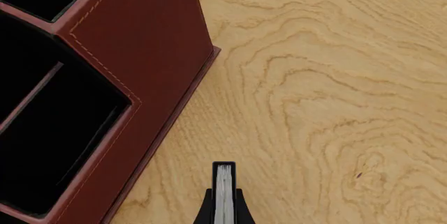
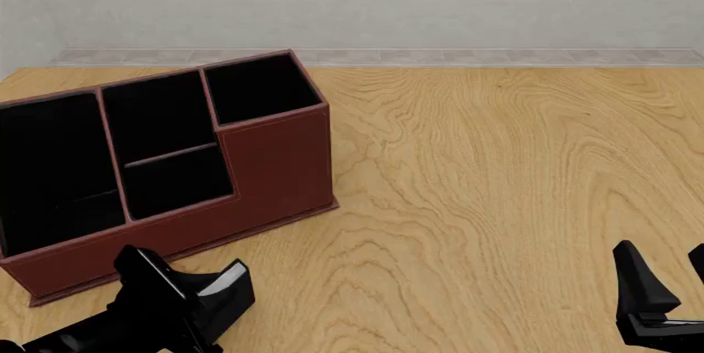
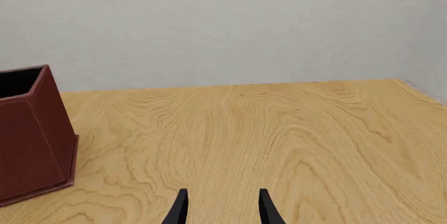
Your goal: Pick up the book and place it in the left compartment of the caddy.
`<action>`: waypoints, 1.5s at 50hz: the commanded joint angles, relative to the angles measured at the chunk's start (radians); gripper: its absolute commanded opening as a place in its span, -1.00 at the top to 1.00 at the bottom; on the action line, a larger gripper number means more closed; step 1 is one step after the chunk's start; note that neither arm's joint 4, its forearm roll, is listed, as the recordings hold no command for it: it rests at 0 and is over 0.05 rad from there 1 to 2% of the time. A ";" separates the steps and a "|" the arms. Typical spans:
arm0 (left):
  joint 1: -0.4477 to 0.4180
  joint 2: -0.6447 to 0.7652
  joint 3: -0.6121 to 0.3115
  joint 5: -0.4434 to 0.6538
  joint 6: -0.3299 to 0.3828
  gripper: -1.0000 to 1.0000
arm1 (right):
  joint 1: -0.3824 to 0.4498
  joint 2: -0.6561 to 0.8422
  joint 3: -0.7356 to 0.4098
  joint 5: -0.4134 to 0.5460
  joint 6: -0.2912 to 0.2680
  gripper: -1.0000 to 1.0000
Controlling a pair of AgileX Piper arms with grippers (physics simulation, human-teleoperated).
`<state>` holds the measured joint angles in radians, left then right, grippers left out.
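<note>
Black book (image 1: 223,192) clamped edge-on in left gripper (image 1: 223,211), probably clear of table; lift, swing over caddy (image 2: 275,155) left compartment (image 2: 49,163); right gripper (image 3: 222,205) apart, idle

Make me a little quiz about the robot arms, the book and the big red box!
1. True or false: the book is already inside the caddy.
2. Which gripper holds the book? A) left gripper B) right gripper
3. Fill in: the right gripper is ____ and holds nothing.

Key:
1. False. The book is clamped in a gripper above the table, in front of the caddy.
2. A.
3. Open.
</note>
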<state>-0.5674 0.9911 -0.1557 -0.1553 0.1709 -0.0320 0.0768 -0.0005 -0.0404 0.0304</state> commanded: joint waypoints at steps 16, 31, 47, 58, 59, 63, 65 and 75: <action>-0.057 -0.285 -0.146 0.312 -0.093 1.00 | -0.004 -0.022 0.000 0.015 0.017 -1.00; 0.009 -0.460 -0.270 0.471 -0.026 1.00 | -0.006 -0.019 0.000 0.009 0.020 -1.00; 0.139 -0.484 -0.409 0.571 -0.041 1.00 | -0.005 -0.008 0.000 0.005 0.014 -1.00; 0.245 -0.445 -0.484 0.608 -0.020 1.00 | -0.004 -0.002 0.000 0.001 0.014 -1.00; 0.245 -0.445 -0.493 0.611 -0.024 1.00 | -0.004 -0.003 0.000 0.001 0.014 -1.00; 0.272 -0.437 -0.512 0.618 -0.034 1.00 | -0.005 -0.008 0.000 0.006 0.015 -1.00; 0.296 -0.434 -0.528 0.623 -0.036 1.00 | -0.006 -0.008 0.000 0.006 0.015 -1.00; 0.350 -0.436 -0.583 0.645 -0.045 1.00 | -0.006 -0.010 0.000 0.007 0.017 -1.00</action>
<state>-0.2811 0.5542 -0.6728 0.4693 0.1191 -0.0378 0.0681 -0.0007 -0.0342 0.0460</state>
